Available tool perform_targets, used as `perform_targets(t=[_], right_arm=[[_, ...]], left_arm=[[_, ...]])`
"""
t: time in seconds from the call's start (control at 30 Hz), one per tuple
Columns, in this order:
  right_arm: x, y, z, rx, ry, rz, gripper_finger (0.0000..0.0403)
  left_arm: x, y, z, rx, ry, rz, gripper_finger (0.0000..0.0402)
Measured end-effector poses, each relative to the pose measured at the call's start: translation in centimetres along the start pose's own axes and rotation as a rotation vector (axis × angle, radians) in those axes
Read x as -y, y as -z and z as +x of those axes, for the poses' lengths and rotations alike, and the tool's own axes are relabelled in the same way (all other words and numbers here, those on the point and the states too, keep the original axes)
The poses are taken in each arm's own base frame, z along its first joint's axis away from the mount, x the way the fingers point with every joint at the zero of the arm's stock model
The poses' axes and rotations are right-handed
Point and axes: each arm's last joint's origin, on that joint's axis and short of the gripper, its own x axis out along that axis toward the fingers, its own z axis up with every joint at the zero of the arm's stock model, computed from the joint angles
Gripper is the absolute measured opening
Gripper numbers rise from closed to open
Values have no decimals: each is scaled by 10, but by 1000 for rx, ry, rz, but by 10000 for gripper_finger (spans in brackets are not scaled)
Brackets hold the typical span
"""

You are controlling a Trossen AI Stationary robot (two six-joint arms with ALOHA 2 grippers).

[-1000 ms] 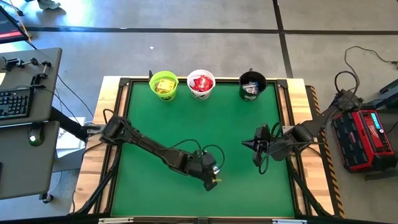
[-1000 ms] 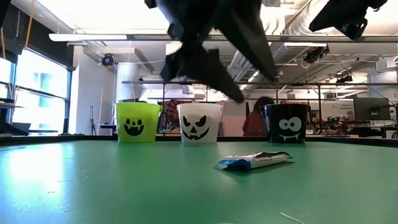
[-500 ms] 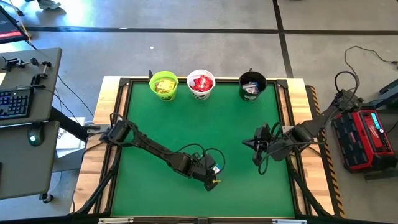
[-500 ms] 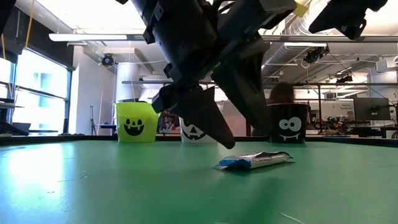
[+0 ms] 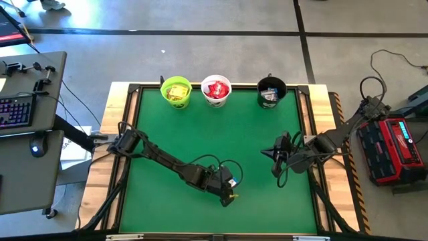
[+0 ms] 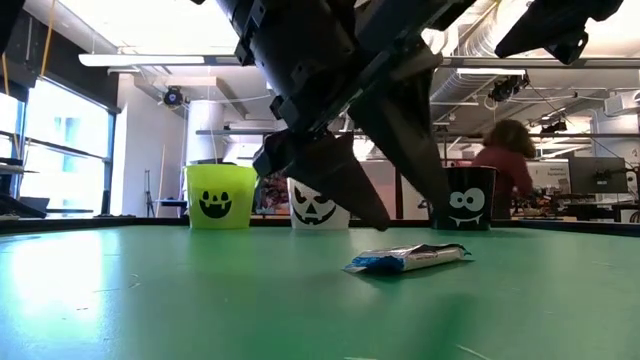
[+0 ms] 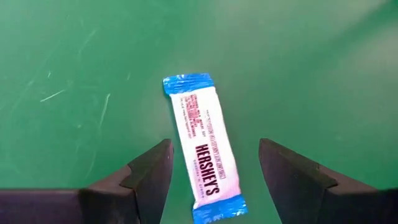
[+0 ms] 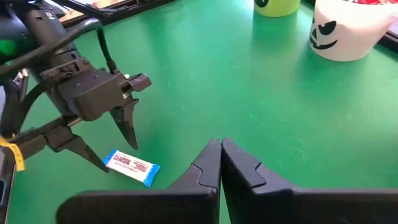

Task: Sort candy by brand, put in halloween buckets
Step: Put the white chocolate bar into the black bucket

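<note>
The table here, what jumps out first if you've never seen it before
The left gripper hangs open just above a lone blue-and-white bar lying flat on the green table, a finger on either side. Along the far edge stand three buckets: green bucket, white bucket, black bucket. The right gripper waits shut, raised at the right.

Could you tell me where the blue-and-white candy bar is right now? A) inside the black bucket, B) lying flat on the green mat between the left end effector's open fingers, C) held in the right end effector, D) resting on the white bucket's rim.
B: the blue-and-white candy bar lies flat on the green mat, and the left end effector hangs above it, fingers spread to either side, not touching it.
</note>
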Motion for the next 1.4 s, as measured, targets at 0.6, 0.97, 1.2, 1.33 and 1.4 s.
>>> perform_targets(t=[0.6, 0.97, 1.2, 1.33, 1.4], right_arm=[[0, 0, 0, -7, -4, 0, 0], [0, 1, 0, -19, -14, 0, 0], [0, 1, 0, -22, -11, 0, 0], [0, 1, 0, -22, -11, 2, 0], [0, 1, 0, -23, -11, 3, 0]], left_arm=[[-8, 7, 19, -61, -23, 54, 221], [-20, -5, 18, -130, -8, 93, 112], [-25, -11, 17, -168, 20, 106, 43], [-24, -12, 14, -168, 28, 126, 23], [-23, -14, 12, -166, 32, 135, 18]])
